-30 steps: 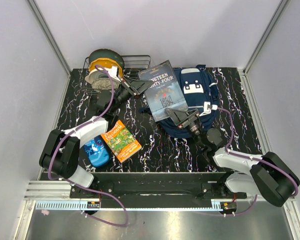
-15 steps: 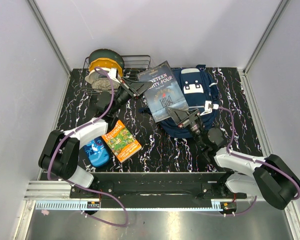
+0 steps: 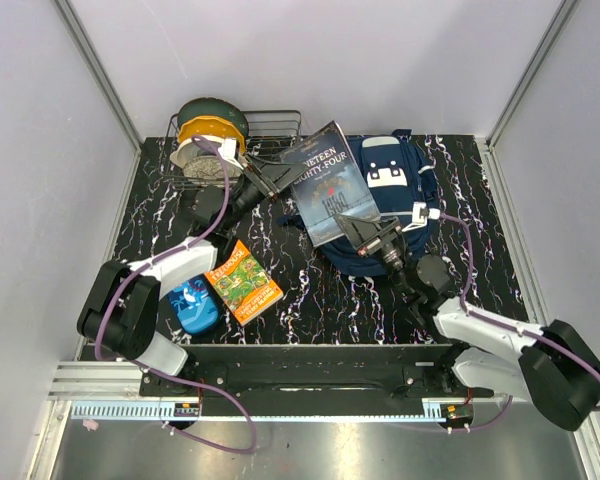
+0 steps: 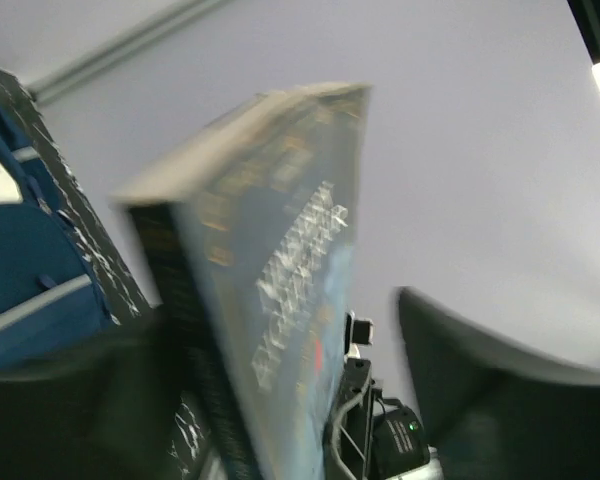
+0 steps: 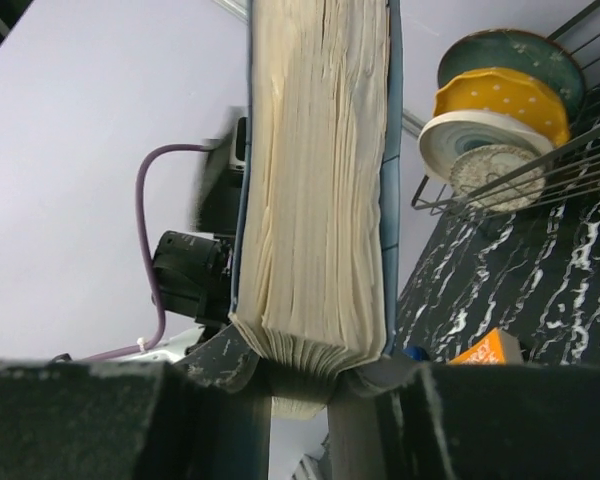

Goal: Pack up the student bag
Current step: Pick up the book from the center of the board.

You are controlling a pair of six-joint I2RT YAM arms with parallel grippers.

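While the student bag point(image 3: 398, 178) lies flat at the back right of the black marbled table point(image 3: 320, 290), I can see its navy fabric and the white patches on its front, the lower one with two dark marks. Its left side and near end are hidden under a grey-blue paperback point(image 3: 328, 186) and the right gripper point(image 3: 366, 232), so I cannot tell whether the bag is open. The right gripper pinches the paperback's lower edge, and the pages stand up between its fingers. The left gripper point(image 3: 272, 176) sits at the paperback's left corner. Its own camera is smeared and shows only dark shapes on either side of the cover, and the open gripper merely flanks the paperback without clamping it. A blurred strip of navy shows at that view's left edge.
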